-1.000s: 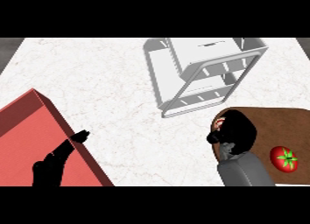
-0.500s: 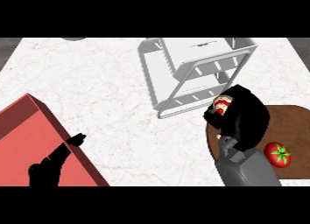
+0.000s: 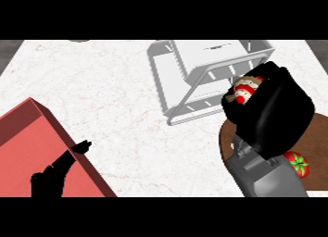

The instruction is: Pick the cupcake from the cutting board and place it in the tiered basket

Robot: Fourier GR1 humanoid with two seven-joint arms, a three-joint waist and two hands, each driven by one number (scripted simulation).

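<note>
Since lifting, right hand (image 3: 269, 111) apparently carries cupcake (image 3: 245, 89) basketward (image 3: 194, 69).

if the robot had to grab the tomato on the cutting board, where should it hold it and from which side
Probably round its red sides, coming from above: the tomato sits with its green stem up on the cutting board. The right hand, shut on the cupcake, is busy, so its fingers aren't free yet.

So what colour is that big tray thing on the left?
The tray is red, seen in the head view.
</note>
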